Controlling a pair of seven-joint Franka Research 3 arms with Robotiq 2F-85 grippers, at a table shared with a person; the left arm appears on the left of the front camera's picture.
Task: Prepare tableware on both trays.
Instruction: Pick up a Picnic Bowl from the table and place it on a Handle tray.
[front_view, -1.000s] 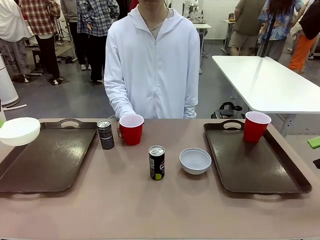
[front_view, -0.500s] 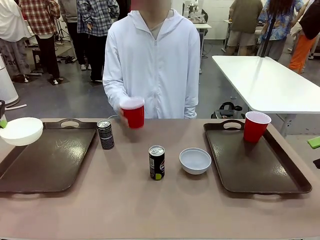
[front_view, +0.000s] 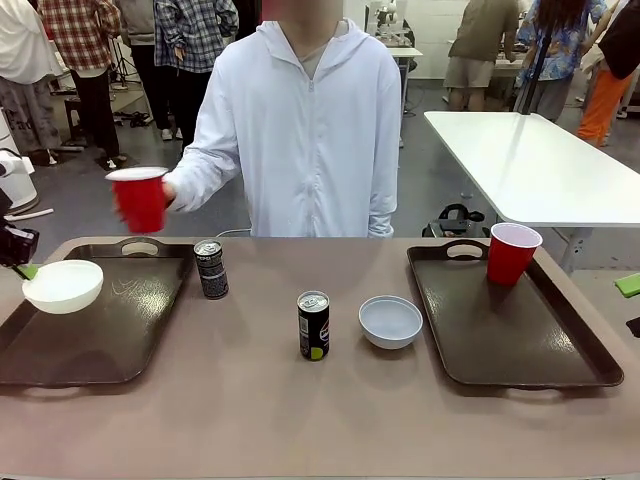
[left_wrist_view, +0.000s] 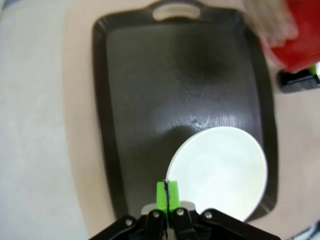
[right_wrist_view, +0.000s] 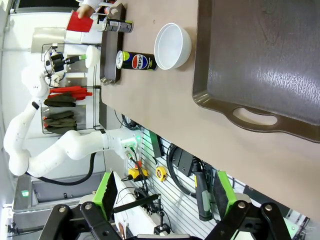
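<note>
My left gripper (front_view: 24, 268) (left_wrist_view: 167, 192) is shut on the rim of the cream-white bowl (front_view: 63, 285) (left_wrist_view: 220, 167), holding it low over the left tray (front_view: 110, 330) (left_wrist_view: 150, 95). The person's hand holds a red cup (front_view: 140, 198) in the air above that tray's far end. One can (front_view: 210, 268) stands beside the left tray. A second can (front_view: 313, 325) and the grey-blue bowl (front_view: 390, 321) sit mid-table. The other red cup (front_view: 512, 253) stands on the right tray (front_view: 520, 345) (right_wrist_view: 270, 60). My right gripper (right_wrist_view: 165, 197) is open, off the table's right side.
The person in a white hoodie stands at the far edge, the raised arm reaching over the left tray's far handle. A white table (front_view: 540, 160) stands behind on the right. Bare tabletop lies along the near edge between the trays.
The person lifted the red cup off the table and carried it left, above the left tray's far end. My left gripper brought the white bowl rightward and lower over the tray.
</note>
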